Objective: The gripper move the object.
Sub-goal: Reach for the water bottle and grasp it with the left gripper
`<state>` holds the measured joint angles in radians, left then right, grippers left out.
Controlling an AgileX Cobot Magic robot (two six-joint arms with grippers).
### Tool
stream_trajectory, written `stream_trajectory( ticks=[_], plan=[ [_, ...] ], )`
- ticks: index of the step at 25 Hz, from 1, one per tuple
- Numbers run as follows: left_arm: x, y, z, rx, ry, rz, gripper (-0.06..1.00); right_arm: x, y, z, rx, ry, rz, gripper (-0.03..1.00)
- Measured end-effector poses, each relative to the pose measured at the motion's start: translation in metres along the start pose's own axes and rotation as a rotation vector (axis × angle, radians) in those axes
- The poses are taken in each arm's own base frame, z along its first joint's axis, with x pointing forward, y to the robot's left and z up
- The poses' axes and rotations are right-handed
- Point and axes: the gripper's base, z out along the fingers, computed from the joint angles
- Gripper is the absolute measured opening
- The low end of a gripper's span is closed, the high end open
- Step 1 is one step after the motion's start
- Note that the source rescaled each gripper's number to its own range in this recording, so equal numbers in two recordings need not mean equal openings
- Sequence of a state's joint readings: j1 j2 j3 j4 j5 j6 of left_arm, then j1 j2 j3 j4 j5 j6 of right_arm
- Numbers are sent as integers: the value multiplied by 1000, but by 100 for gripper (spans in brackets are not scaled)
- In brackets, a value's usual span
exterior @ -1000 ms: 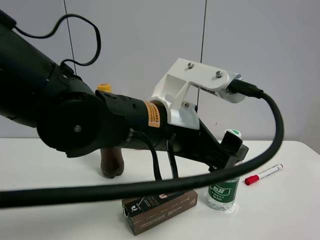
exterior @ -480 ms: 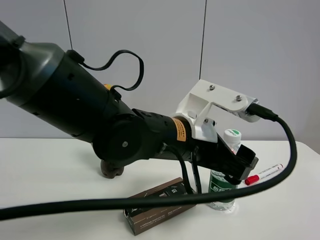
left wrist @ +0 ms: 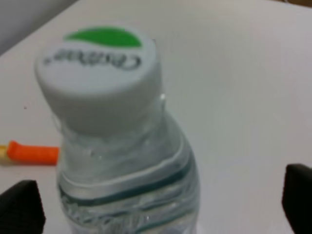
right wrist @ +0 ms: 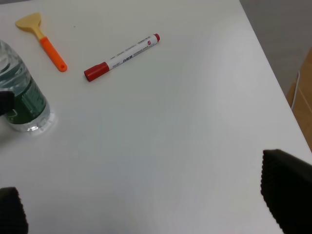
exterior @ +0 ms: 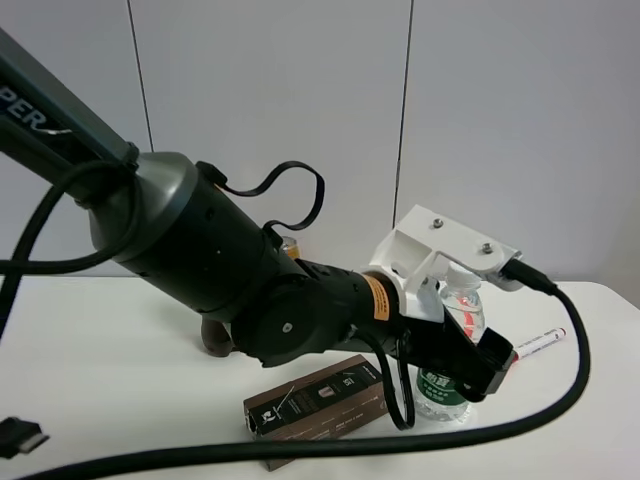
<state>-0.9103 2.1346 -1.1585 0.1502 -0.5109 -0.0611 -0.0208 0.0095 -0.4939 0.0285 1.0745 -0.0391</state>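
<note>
The small clear water bottle (exterior: 447, 385) stands upright on the white counter (exterior: 100, 330), its long axis vertical and its white cap (left wrist: 100, 73), marked with green, pointing straight up. It sits toward the right of the exterior view, just beside the end of a dark box (exterior: 320, 400) and near a red-capped marker (exterior: 535, 345). Its walls are clear, and how far it is filled cannot be told. The left end effector (exterior: 478, 362) is spread wide with one jaw on either side of the bottle's shoulder, neither seen touching it. The right end effector (right wrist: 148, 200) is also spread wide above bare counter, well apart from the bottle. An orange-handled scraper (right wrist: 41, 41) lies to the left of the marker.
</note>
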Motion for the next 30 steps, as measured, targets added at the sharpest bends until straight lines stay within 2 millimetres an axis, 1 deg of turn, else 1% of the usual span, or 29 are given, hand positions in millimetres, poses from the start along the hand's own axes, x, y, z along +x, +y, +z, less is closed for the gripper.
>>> stream_trajectory(
  ticks=[3, 5, 11, 15, 18, 22, 25, 30],
  plan=[
    [5, 0, 6, 1, -6, -2, 100, 0, 0, 0, 0, 0, 0, 100],
    [4, 0, 11, 1, -18, -2, 100, 0, 0, 0, 0, 0, 0, 100],
    [5, 9, 23, -15, -35, -7, 100, 0, 0, 0, 0, 0, 0, 100],
    [13, 17, 26, -31, -20, -16, 100, 0, 0, 0, 0, 0, 0, 100],
    [14, 20, 26, -37, -17, -19, 100, 0, 0, 0, 0, 0, 0, 100],
    [12, 20, 27, -38, -26, -18, 100, 0, 0, 0, 0, 0, 0, 100],
    [5, 21, 29, -38, -47, -18, 100, 0, 0, 0, 0, 0, 0, 100],
    [1, 21, 31, -37, -60, -55, 100, 0, 0, 0, 0, 0, 0, 100]
  ],
)
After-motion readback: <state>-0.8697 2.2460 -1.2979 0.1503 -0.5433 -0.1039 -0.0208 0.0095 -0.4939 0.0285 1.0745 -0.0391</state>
